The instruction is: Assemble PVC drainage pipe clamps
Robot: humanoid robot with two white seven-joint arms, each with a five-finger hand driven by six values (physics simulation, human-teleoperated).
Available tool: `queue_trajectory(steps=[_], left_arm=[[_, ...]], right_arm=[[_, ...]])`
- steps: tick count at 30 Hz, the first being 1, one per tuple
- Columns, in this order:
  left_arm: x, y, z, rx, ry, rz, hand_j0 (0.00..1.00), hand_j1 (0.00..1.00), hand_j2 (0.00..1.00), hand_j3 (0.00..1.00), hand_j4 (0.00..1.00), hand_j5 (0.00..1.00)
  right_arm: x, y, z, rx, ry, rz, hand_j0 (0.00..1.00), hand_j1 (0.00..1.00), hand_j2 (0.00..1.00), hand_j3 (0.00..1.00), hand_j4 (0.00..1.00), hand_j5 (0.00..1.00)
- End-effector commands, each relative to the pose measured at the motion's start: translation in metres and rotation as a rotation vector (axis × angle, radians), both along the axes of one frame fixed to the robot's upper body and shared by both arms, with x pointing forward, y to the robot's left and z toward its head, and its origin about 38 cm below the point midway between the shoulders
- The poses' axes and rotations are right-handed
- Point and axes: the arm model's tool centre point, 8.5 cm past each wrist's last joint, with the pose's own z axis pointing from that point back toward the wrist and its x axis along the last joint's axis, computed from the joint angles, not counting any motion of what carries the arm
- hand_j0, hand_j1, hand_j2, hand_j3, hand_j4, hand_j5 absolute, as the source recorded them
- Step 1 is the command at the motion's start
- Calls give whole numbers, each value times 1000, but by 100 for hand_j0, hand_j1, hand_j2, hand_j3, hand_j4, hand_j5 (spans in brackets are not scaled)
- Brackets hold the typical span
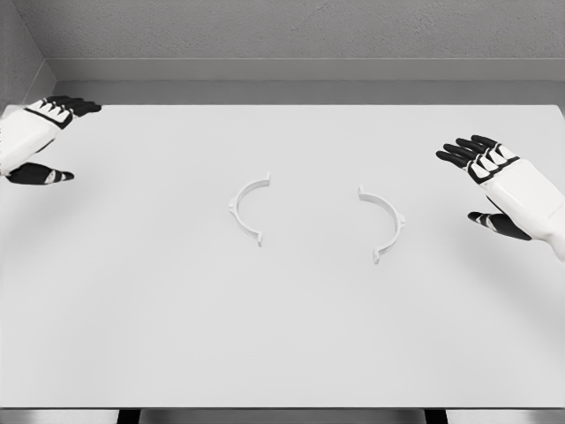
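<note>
Two white half-ring clamp pieces lie flat on the white table point(282, 336), their open sides facing each other with a gap between them. The left clamp half point(243, 208) sits just left of centre, the right clamp half point(388, 223) just right of centre. My left hand point(55, 141) hovers at the far left edge, fingers spread, holding nothing. My right hand point(481, 181) hovers at the far right, open and empty, well clear of the right clamp half.
A grey wall point(282, 35) runs behind the table's far edge. The table's front edge point(282, 408) lies near the bottom of the view, with dark supports below it.
</note>
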Motion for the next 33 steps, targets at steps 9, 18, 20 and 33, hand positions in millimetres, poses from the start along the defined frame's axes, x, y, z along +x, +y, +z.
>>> queue_trajectory(steps=[9,18,20,33], left_arm=[[4,-39,-12,-77,-5,-65,100,100,100,100,100,100],[19,-99,-39,-113,28,-151,100,100,100,100,100,100],[19,-101,-40,-112,32,-156,100,100,100,100,100,100],[38,-133,-50,-122,66,-196,100,100,100,100,100,100]], right_arm=[[12,14,-8,-52,75,29,100,100,100,100,100,100],[76,56,-64,-140,262,56,100,100,100,100,100,100],[76,55,-67,-164,265,53,100,100,100,100,100,100],[74,63,-63,-174,252,77,100,100,100,100,100,100]])
